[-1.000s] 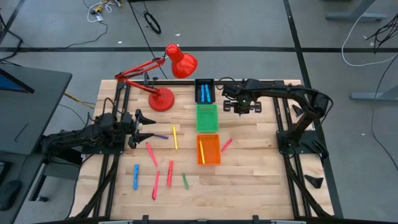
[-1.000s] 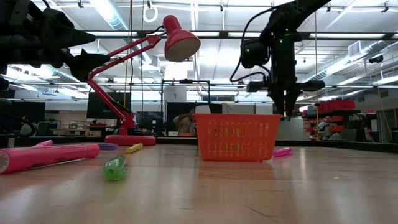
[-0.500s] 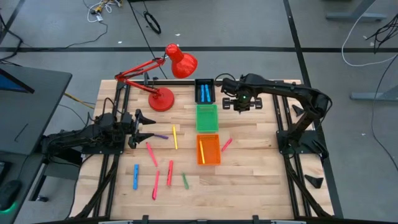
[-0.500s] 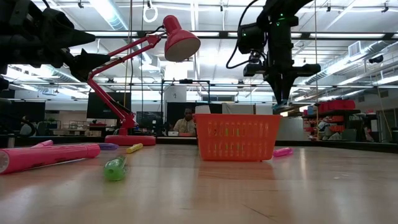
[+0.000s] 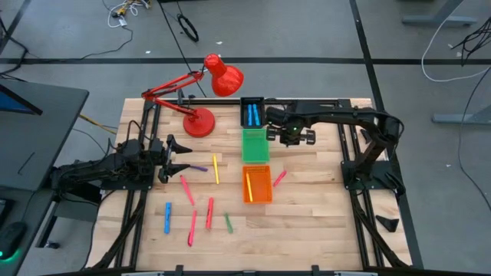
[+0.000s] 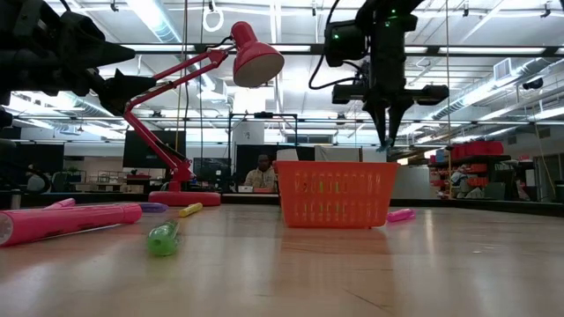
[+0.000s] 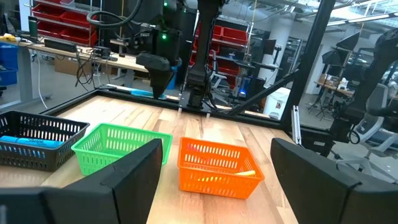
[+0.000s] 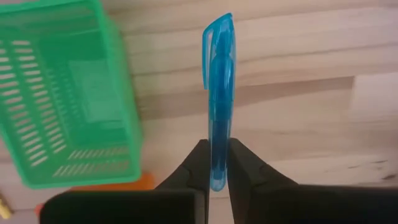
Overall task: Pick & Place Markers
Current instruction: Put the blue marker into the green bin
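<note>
My right gripper (image 5: 288, 132) hangs above the table just right of the green tray (image 5: 255, 144), shut on a blue marker (image 8: 219, 93). The black tray (image 5: 252, 113), farther back, holds blue markers. A yellow marker lies in the orange tray (image 5: 257, 184). Loose on the table lie several markers, among them purple (image 5: 199, 168), yellow (image 5: 215, 169), pink (image 5: 279, 178), blue (image 5: 167, 218) and green (image 5: 228, 223). My left gripper (image 5: 180, 157) waits open at the left, near the purple marker. My right gripper pinches the blue marker between its two fingers (image 8: 198, 163) at the end away from its clipped cap (image 8: 217, 155). The fingers point down from above (image 6: 385, 123). The marker lies about level across the fingertips, sticking out toward the table's back, lifted clear of the table.
A red desk lamp (image 5: 201, 123) stands on the far left part of the table, its head (image 5: 223, 75) reaching over the far edge. The three trays stand in a row down the middle. A person (image 6: 262, 172) sits in the room beyond the table.
My right gripper has carried the blue marker toward the table's left, from right of the green tray to close beside it, and has risen a little. The left arm and the loose markers have kept still.
</note>
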`<state>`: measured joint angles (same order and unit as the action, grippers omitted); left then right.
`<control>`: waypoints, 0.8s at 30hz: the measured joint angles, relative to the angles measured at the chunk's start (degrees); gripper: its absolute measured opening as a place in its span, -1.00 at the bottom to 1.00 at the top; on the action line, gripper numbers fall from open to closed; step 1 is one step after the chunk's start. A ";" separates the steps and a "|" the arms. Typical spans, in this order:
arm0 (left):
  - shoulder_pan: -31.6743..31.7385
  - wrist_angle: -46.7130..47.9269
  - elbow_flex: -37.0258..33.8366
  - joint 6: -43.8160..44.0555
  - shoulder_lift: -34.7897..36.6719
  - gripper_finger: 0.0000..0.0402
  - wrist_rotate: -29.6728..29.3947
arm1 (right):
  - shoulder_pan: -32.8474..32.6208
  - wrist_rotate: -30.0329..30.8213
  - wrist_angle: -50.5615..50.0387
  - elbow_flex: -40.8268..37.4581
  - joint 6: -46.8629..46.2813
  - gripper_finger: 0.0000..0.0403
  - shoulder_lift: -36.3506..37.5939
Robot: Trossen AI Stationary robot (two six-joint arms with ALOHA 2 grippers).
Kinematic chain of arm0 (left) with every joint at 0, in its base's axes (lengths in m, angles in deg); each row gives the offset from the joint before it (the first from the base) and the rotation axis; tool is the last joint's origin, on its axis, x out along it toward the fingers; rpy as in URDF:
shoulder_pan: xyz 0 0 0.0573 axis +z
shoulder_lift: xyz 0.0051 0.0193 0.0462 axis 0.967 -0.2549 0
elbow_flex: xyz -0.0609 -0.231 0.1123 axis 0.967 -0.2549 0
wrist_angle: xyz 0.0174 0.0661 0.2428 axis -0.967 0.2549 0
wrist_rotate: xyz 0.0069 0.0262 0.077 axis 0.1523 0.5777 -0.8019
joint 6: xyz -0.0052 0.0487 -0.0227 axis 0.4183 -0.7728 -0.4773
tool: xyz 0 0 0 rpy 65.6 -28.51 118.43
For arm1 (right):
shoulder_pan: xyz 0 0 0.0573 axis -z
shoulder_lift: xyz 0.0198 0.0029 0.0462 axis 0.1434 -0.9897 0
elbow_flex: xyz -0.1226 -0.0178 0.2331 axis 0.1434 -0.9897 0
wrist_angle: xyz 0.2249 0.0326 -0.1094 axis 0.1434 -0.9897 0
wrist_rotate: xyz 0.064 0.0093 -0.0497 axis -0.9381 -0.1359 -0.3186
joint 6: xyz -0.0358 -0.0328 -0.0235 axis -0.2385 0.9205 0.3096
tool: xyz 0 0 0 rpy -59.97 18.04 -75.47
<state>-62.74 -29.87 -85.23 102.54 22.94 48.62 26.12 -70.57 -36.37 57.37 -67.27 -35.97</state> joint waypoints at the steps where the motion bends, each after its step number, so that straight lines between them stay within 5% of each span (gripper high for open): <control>1: 0.02 0.00 0.00 0.00 0.01 0.53 0.00 | -0.29 -0.08 0.12 0.82 -0.15 -0.86 -0.75; 24: 0.02 0.00 -0.01 0.00 0.00 0.53 0.00 | -3.00 -0.86 -3.44 22.87 -0.91 -0.86 -16.59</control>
<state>-62.72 -29.87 -85.24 102.54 22.94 48.62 23.12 -71.43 -39.81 80.24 -68.18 -52.56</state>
